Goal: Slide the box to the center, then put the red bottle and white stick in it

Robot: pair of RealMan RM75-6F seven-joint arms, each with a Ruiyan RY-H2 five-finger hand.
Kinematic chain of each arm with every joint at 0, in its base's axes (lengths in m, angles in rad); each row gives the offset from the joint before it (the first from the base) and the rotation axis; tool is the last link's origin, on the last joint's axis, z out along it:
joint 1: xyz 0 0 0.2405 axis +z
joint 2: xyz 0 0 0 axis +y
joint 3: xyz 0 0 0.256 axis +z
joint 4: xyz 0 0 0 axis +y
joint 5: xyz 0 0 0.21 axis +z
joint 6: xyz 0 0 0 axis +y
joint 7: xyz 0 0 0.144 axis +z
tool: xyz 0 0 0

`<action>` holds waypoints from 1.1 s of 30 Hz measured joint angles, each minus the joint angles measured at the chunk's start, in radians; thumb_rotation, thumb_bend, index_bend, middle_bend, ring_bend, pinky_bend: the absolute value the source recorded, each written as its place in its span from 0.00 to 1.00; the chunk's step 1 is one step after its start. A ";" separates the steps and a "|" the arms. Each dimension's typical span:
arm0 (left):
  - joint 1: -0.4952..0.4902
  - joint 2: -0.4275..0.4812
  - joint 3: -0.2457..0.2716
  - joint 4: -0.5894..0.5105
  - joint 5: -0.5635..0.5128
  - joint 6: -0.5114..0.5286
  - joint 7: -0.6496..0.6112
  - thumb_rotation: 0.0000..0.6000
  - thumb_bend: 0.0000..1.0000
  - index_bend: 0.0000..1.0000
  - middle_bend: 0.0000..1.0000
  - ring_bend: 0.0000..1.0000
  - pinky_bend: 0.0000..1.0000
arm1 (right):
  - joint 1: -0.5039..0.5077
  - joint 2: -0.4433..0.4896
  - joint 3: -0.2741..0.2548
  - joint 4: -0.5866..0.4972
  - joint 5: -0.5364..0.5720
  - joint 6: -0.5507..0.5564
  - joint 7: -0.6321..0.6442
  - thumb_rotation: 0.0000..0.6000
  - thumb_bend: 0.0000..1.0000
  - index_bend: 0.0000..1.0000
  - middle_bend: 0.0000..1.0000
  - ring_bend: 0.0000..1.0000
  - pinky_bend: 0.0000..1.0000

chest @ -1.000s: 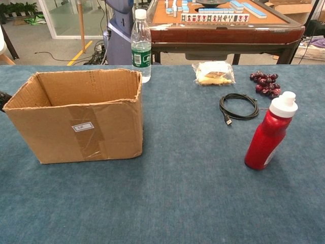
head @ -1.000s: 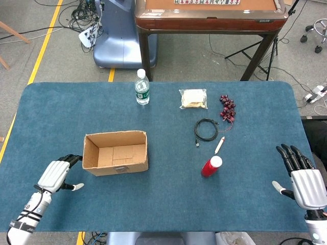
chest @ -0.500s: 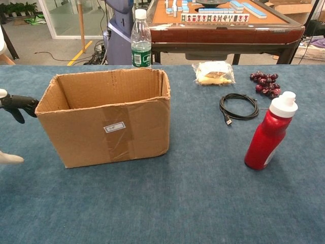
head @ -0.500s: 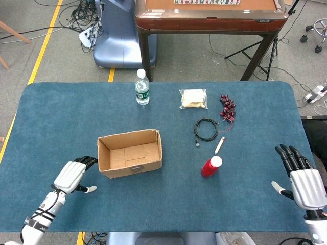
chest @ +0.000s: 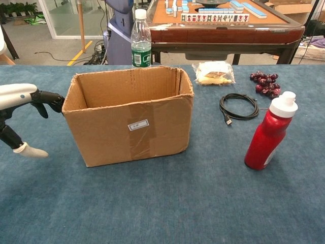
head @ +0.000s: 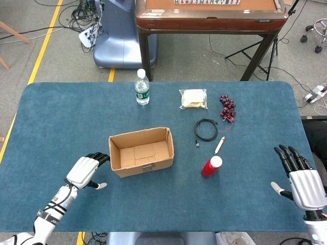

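Observation:
The open cardboard box [head: 141,152] [chest: 132,119] sits on the blue table a little left of the middle, empty inside. My left hand [head: 86,170] [chest: 20,109] is open, its fingertips against the box's left wall. The red bottle [head: 211,166] [chest: 270,132] with a white cap stands upright to the right of the box. Just behind the bottle lies the white stick [head: 219,145], seen only in the head view. My right hand [head: 301,181] hovers open near the table's right edge, far from everything.
Along the back stand a clear water bottle [head: 142,88] [chest: 141,43], a bagged snack [head: 193,98] [chest: 213,72] and dark grapes [head: 228,108] [chest: 265,83]. A coiled black cable [head: 206,129] [chest: 238,106] lies between the snack and the stick. A wooden table stands beyond.
My left hand has pushed the box to the right, toward the table's middle, and moved along with it. The right hand, bottle and stick have stayed put.

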 measured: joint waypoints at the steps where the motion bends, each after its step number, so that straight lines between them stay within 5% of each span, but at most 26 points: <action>1: -0.005 -0.004 -0.001 -0.002 -0.006 -0.002 0.008 1.00 0.00 0.23 0.25 0.19 0.26 | 0.000 0.000 0.000 0.000 -0.001 0.001 0.000 1.00 0.00 0.10 0.10 0.07 0.25; 18: -0.077 -0.036 -0.005 -0.037 -0.017 -0.047 0.062 1.00 0.00 0.22 0.24 0.18 0.25 | -0.006 0.005 -0.001 -0.003 -0.005 0.008 0.004 1.00 0.00 0.10 0.10 0.07 0.25; 33: -0.141 -0.085 -0.006 0.055 0.018 -0.099 -0.022 1.00 0.00 0.21 0.23 0.17 0.23 | -0.017 0.022 0.009 -0.010 0.023 0.020 0.023 1.00 0.00 0.10 0.10 0.07 0.25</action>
